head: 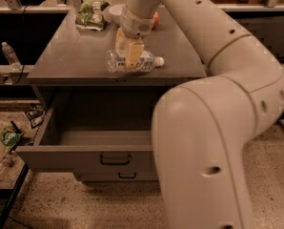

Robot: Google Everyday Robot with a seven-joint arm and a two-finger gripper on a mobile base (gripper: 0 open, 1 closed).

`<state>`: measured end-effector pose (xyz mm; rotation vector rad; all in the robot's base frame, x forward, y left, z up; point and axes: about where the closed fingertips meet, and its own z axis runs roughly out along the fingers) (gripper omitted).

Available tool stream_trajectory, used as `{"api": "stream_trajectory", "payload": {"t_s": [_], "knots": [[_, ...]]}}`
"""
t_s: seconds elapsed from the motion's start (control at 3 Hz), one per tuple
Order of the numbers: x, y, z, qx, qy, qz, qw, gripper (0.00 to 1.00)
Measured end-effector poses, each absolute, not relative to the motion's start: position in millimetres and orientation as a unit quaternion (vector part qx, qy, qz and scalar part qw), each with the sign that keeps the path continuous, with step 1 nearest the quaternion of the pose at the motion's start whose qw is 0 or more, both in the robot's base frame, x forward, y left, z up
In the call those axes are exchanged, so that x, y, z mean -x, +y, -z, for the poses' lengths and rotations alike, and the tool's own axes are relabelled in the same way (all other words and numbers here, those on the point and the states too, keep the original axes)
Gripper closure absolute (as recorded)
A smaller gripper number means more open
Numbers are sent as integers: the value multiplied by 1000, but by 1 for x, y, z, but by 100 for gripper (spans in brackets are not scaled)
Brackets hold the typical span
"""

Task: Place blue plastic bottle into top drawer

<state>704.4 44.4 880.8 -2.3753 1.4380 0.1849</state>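
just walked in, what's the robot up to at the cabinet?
The white arm's two-finger gripper is closed around the middle of the clear plastic bottle with pale blue label and white cap, holding it sideways just over the grey cabinet top. Below, the wide grey metal top drawer stands open, with nothing visible inside. The bottle is not yet in it.

Green bag point(90, 14), white bowl point(115, 11) — small bottle point(10, 55)

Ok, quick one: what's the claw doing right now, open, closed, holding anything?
Claw: closed on the blue plastic bottle, gripped mid-body; the bottle lies sideways near the front of the cabinet top, with the top drawer open below.
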Motion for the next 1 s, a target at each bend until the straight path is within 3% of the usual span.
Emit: {"api": "stream_trajectory", "payload": {"t_s": [0.67,1.0], "knots": [[-611,19,-891,737,608,-156,252,100],[-593,33,-851,725,621,-152,256,100]]}}
